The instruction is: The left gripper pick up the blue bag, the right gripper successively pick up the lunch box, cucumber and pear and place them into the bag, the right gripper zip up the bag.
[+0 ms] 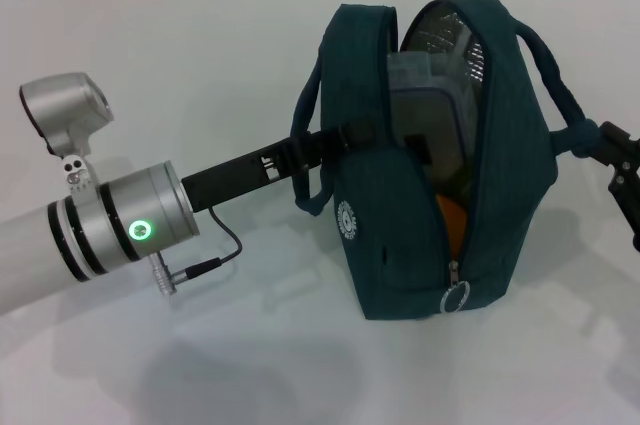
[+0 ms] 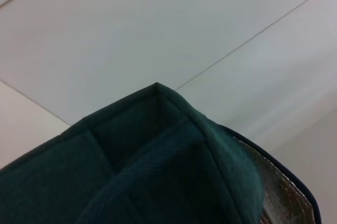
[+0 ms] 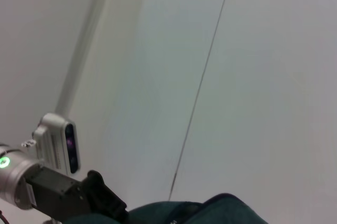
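The blue bag (image 1: 440, 160), frame centre, stands open with the lunch box (image 1: 430, 95) and pear (image 1: 452, 220) inside. The left gripper (image 1: 345, 140) clamps its left side. The right gripper (image 1: 615, 160), at the right edge, clamps the right handle and must next let it go.

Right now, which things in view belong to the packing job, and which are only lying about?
Part of the job:
- blue bag, unzipped
- lunch box, inside the bag
- pear, inside the bag
- left end effector, at the bag's left side
- right end effector, on the bag's right handle

Lying about:
- nothing else on the table; the cucumber is not visible
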`<control>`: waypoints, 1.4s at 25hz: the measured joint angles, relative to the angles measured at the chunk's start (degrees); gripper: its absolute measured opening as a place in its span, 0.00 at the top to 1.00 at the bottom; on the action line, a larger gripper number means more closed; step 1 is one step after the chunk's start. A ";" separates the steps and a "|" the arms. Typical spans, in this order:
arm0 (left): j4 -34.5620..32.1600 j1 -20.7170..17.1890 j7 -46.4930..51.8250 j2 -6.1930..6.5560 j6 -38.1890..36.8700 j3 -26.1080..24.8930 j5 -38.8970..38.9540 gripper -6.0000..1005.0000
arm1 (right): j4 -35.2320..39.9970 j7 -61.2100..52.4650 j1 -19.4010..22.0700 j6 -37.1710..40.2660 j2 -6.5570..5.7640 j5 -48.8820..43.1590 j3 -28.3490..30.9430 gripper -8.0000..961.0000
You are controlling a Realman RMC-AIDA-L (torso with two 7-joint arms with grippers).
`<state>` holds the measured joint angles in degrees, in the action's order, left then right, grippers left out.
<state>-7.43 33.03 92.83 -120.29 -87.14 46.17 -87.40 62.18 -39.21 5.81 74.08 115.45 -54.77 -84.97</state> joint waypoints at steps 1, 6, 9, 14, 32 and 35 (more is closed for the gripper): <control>0.08 -0.02 0.00 0.00 0.01 0.00 0.01 0.96 | -0.32 -0.08 -0.10 0.40 0.02 0.03 0.02 0.95; 0.24 -0.12 0.03 -0.05 0.04 0.11 0.05 0.96 | -2.30 -0.09 -1.11 2.72 -0.04 0.02 0.62 0.93; 0.26 -0.22 0.09 -0.06 0.05 0.01 0.05 0.96 | -3.82 -0.11 -1.50 4.40 -0.06 0.02 2.25 0.91; 0.30 -0.49 0.12 -0.09 0.05 -0.03 0.05 0.96 | -4.44 -0.23 -1.63 5.22 -0.04 -0.05 3.37 0.89; 0.31 -0.60 0.16 -0.18 0.04 -0.02 0.59 0.96 | -9.38 -2.58 -4.93 20.79 -0.14 -11.84 3.60 0.40; 0.31 -0.61 0.15 -0.17 0.04 -0.03 0.63 0.96 | -12.81 -2.57 -6.27 21.02 -0.26 -14.06 3.69 0.40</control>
<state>-7.12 32.43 92.99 -120.46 -87.10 46.14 -86.77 49.37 -41.78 -0.47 95.10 115.19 -68.83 -81.28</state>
